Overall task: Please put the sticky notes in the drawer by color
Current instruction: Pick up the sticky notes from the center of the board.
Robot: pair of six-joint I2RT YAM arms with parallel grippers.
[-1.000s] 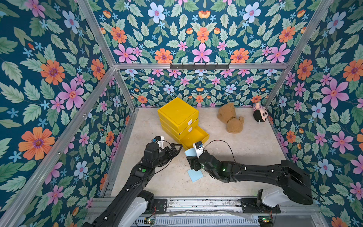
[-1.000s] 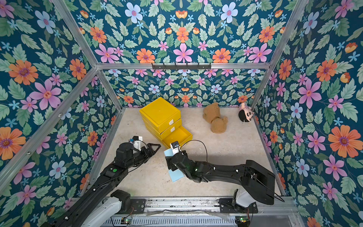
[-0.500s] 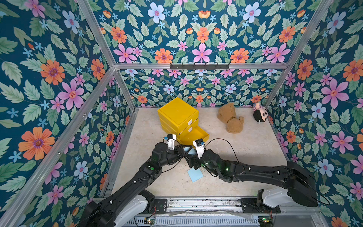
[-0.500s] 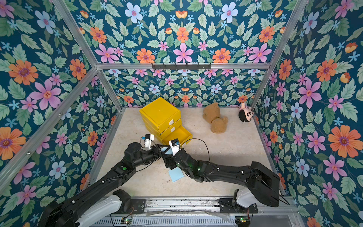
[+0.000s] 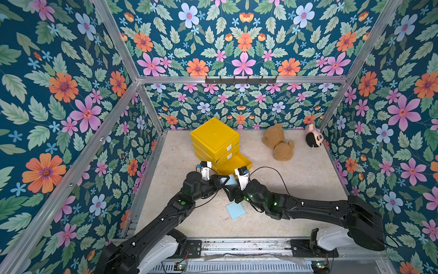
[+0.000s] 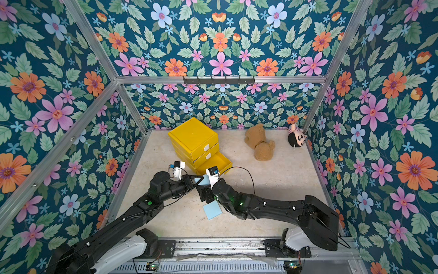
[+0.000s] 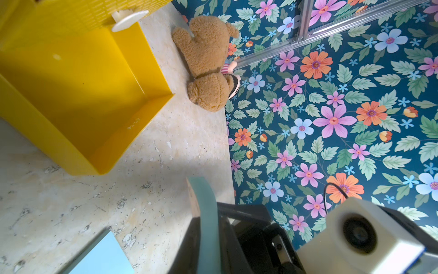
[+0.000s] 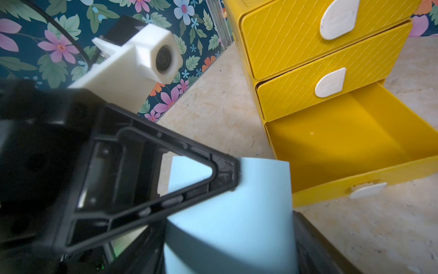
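Left claw (image 5: 225, 183) pinches blue note (image 5: 233, 181), right claw (image 5: 230, 190) apparently crowding it.

Beige mottled tabletop (image 5: 312, 180), yellow drawer cabinet (image 5: 214, 135), brown teddy bear (image 5: 278, 147), striped doll (image 5: 314, 138), flat light blue sticky note (image 5: 235, 211)

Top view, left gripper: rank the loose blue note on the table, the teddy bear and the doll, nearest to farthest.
From the left gripper, shut on the held blue note:
1. the loose blue note, lying flat just toward the robot's base.
2. the teddy bear, farther back on the right.
3. the doll, in the back right corner.
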